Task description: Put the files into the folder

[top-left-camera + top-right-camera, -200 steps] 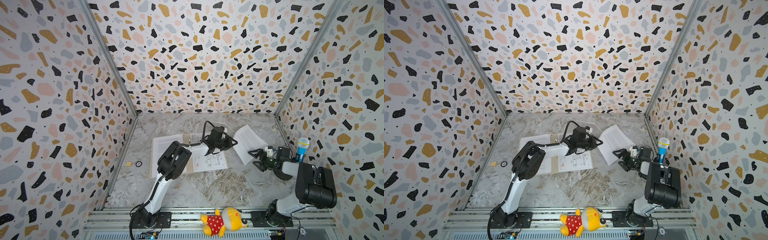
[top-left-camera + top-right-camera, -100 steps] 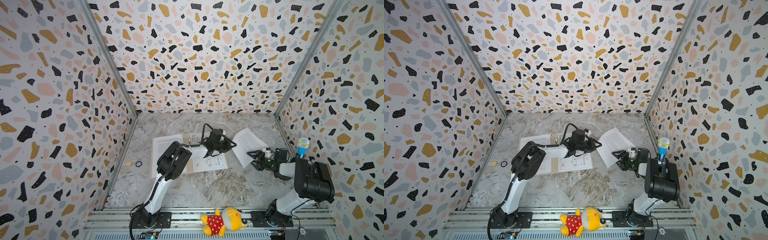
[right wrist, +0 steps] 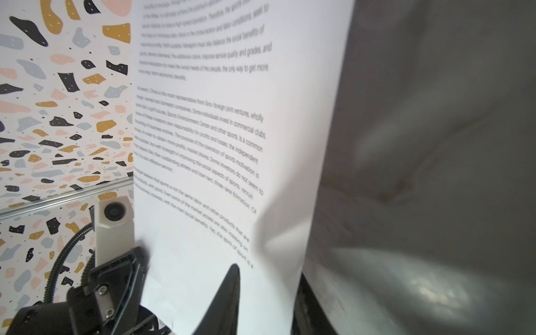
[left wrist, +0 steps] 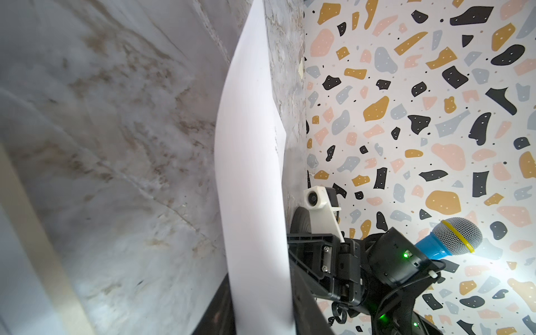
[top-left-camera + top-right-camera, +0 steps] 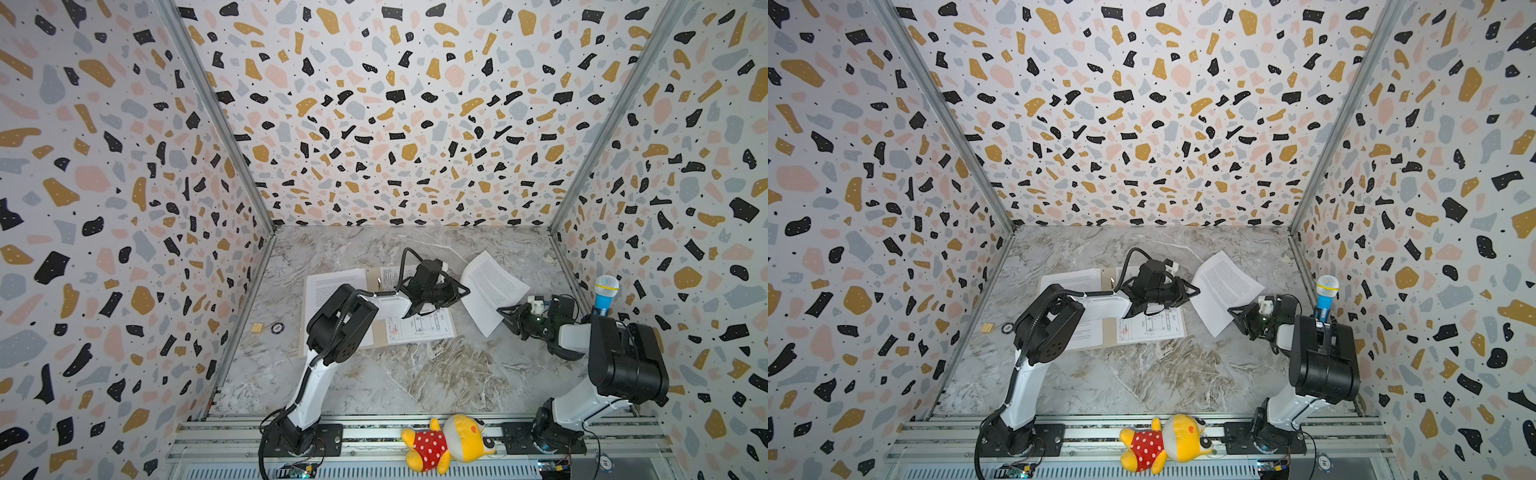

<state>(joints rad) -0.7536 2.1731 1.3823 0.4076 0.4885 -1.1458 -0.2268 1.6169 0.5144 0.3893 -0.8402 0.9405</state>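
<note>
White paper printed with dense text is between the two pairs of jaws. This held sheet [image 5: 492, 291] is gripped at opposite sides over the grey marbled worktop [image 5: 415, 374].

The jaws of the left gripper [image 5: 460, 291] are clamped on the corner of the sheet that faces the folder. In the left wrist view the paper [image 4: 252, 174] runs straight out from between them, edge-on and slightly bowed.

The jaws of the right gripper [image 5: 505, 311] are closed on the opposite edge. In the right wrist view one dark finger [image 3: 232, 290] lies across the printed face, and the paper puckers just beside it.

Behind the left jaws, under that arm, the tan folder [image 5: 379, 334] lies open and flat on the worktop. A drawing sheet [image 5: 428, 328] rests on the half nearer those jaws. A second text sheet [image 5: 328, 286] rests on the far half, and a bare strip of card shows between the two.

Behind the right jaws, close to the side wall, a blue toy microphone [image 5: 606, 291] stands upright. A yellow plush toy [image 5: 446, 442] in a red dotted dress lies on the front rail between the two arm bases, well apart from both pairs of jaws.
</note>
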